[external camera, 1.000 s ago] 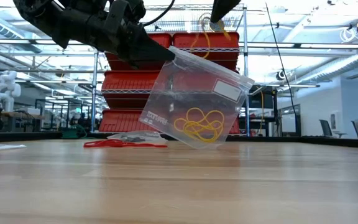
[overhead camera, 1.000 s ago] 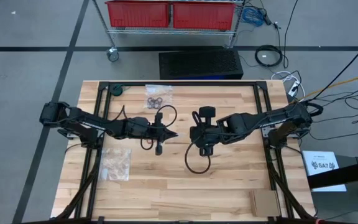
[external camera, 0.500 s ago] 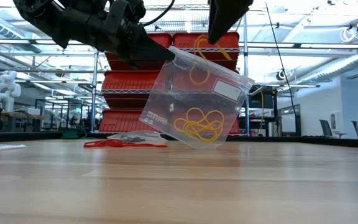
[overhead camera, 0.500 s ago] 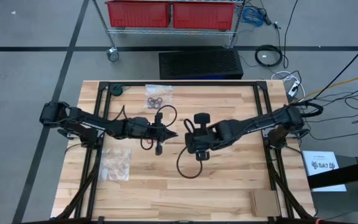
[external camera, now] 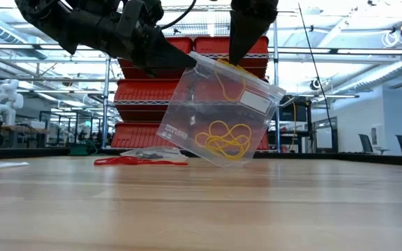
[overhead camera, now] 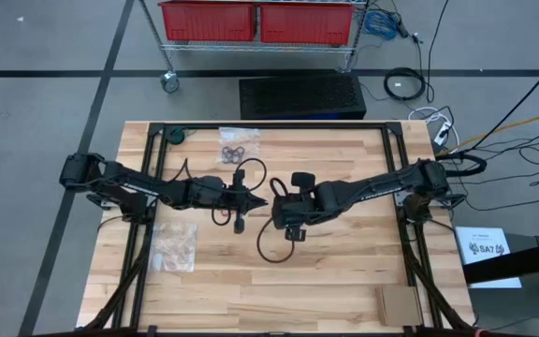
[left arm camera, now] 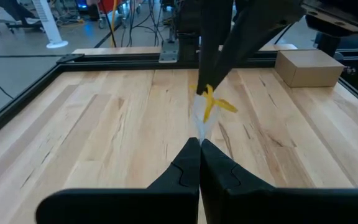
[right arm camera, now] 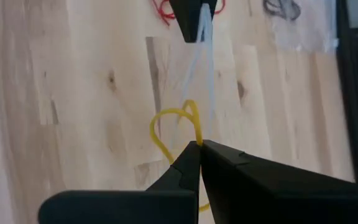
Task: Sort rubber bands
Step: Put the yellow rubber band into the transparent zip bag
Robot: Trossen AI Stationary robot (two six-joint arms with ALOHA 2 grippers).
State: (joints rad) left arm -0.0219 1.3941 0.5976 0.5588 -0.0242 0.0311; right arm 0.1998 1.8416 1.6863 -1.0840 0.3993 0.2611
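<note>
Surroundings: wooden table (overhead camera: 326, 271) with a black frame around its edge; a cardboard box (overhead camera: 396, 304) sits at the near right corner, well apart from both arms; red bins (external camera: 152, 90) on a wire rack stand in the room beyond the far edge
Obstructions: both arms meet over the table's middle, so in the high view the held bag is almost wholly hidden under them
Left gripper (left arm camera: 199, 144): fingers pressed together, pinching the top corner of a clear plastic bag (external camera: 218, 111), which hangs tilted above the table in the low view
Right gripper (right arm camera: 200, 144): fingers pressed together on one yellow rubber band (right arm camera: 166, 127), just beside the left gripper at the bag's upper edge
Held bag contents: a tangle of yellow rubber bands (external camera: 222, 139) gathered in the lowest corner; the pinched band dangles at the mouth, partly inside the bag's outline in the low view; a white label sits near the bag's upper right
Second bag (overhead camera: 239, 142): clear, flat on the table near the far edge, holding black rubber bands (overhead camera: 233, 151)
Third bag (overhead camera: 174, 245): clear, flat on the table at the near left; contents pale, cannot tell what they are
Loose on table: red rubber bands (external camera: 138, 162) in a low heap behind the held bag
Band appearance: thin, limp loops, far smaller than the grippers
</note>
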